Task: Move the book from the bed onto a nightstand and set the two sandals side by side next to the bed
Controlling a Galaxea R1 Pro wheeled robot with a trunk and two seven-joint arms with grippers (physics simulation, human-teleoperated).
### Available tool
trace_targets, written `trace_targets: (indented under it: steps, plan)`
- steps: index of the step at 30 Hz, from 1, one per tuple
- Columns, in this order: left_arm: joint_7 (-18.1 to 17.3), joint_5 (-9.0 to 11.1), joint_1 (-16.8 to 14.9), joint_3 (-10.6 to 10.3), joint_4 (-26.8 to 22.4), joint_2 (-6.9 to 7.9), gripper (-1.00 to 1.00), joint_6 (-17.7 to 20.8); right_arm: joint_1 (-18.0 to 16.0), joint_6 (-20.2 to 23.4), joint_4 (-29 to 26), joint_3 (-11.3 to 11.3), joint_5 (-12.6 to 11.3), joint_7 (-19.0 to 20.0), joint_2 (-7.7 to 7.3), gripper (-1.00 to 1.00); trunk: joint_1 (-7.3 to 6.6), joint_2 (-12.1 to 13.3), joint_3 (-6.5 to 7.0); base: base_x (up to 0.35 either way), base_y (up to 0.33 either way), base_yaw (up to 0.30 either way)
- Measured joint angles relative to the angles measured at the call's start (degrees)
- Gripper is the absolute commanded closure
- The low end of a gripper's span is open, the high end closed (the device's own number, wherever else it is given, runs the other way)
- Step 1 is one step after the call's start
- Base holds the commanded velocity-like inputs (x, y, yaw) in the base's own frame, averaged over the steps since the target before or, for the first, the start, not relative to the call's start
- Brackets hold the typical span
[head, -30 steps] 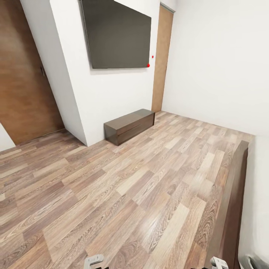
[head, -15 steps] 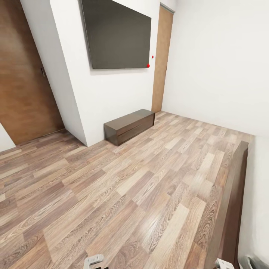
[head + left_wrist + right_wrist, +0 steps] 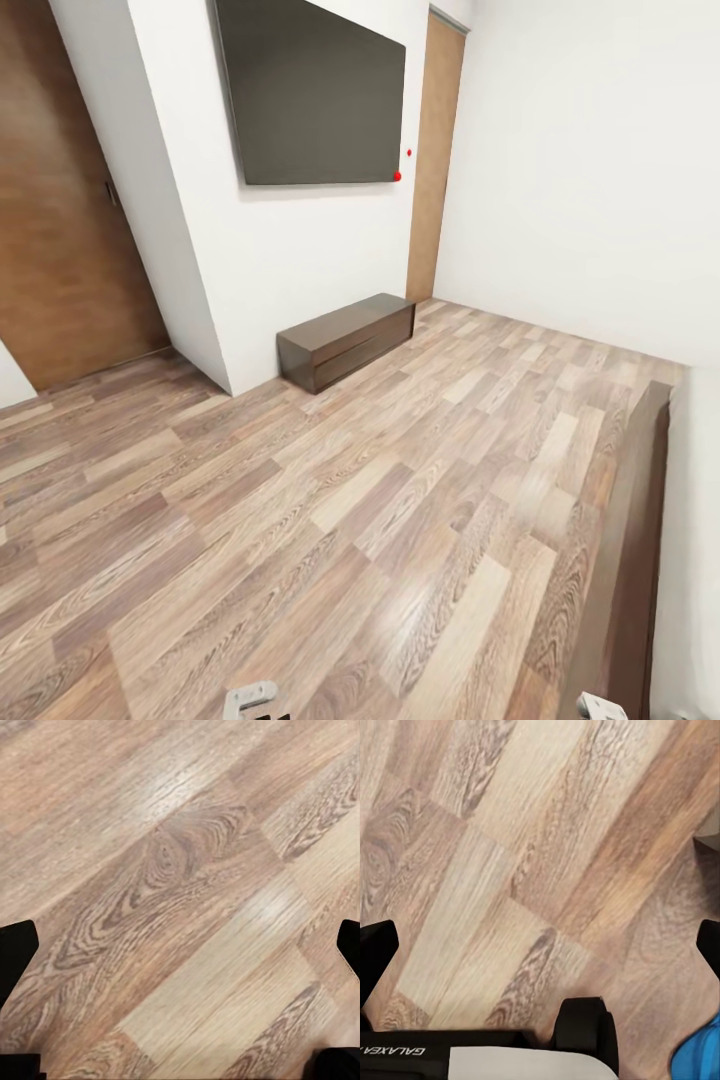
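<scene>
While both grippers hang fingers spread over plank floor (image 3: 330, 520), mirrored "GALAXEA" lettering (image 3: 394, 1050) lower left, blue sandal (image 3: 697, 1057) lower right corner.

Black fingers (image 3: 16, 952) at both side edges of the left wrist view, matte, blunt-ended, unmarked. Same black fingers (image 3: 375, 956) in the right wrist view, plus a black rounded knob (image 3: 583, 1027) standing over a white housing panel (image 3: 529, 1063) with a black band carrying white "GALAXEA" lettering (image 3: 394, 1049), seen upside down. Pale grey angular arm parts (image 3: 251, 698) in the head view.
</scene>
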Motion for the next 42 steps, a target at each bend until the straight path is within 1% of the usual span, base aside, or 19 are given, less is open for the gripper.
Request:
trace_targets:
  steps: [10, 35, 42]
  plan:
    - [0.00, 0.00, 0.00, 0.00, 0.05, 0.00, -1.00, 0.00, -0.02, 0.00, 0.00, 0.00, 0.10, 0.07, 0.00, -1.00, 0.02, 0.00, 0.09, 0.018, 0.000, 0.000]
    - [0.00, 0.00, 0.00, -0.07, 0.08, 0.00, -1.00, 0.00, 0.00, 0.00, 0.00, 0.00, 0.11, 0.08, 0.00, -1.00, 0.02, 0.00, 2.24, 0.001, 0.000, 0.000]
    - [0.00, 0.00, 0.00, -0.02, 0.02, 0.00, -1.00, 0.01, 0.01, 0.00, 0.00, 0.00, 0.09, 0.01, 0.00, -1.00, -0.02, 0.00, 2.38, 0.227, 0.000, 0.000]
